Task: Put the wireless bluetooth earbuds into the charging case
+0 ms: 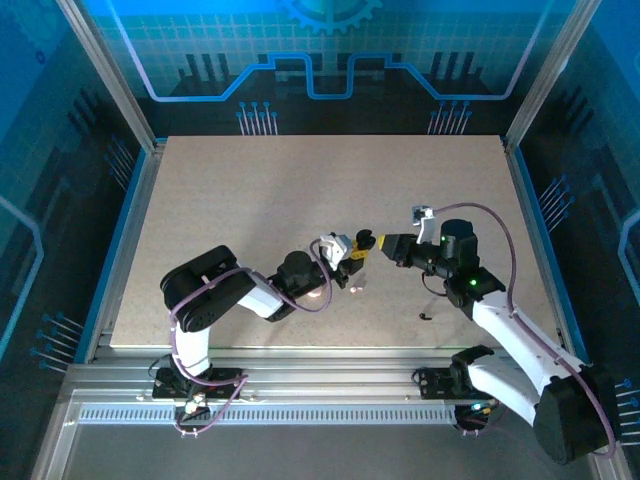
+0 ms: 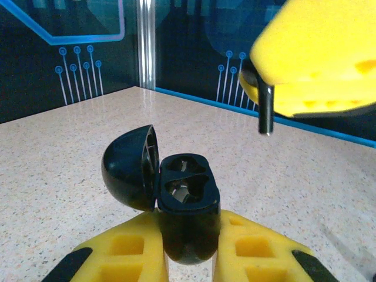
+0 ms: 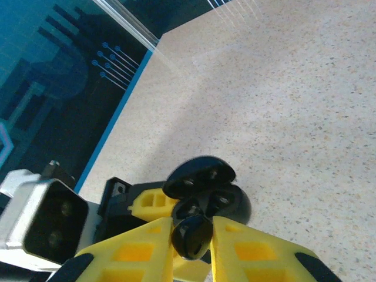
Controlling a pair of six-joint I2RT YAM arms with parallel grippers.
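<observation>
A robot test cell: speckled table (image 1: 300, 200) inside blue circuit-print walls (image 1: 200, 40).

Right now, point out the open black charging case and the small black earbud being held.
Open black plastic charging case (image 2: 191, 205): left wrist view, on its tray's front rim.
Small black curved earbud (image 3: 190, 236): right wrist view, on its rounded body.

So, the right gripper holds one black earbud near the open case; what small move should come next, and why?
Probably ease the right gripper down toward the charging case. Its black earbud hangs above and beside the case, apart from it, and the left gripper holds the case with lid open and sockets seemingly empty.
</observation>
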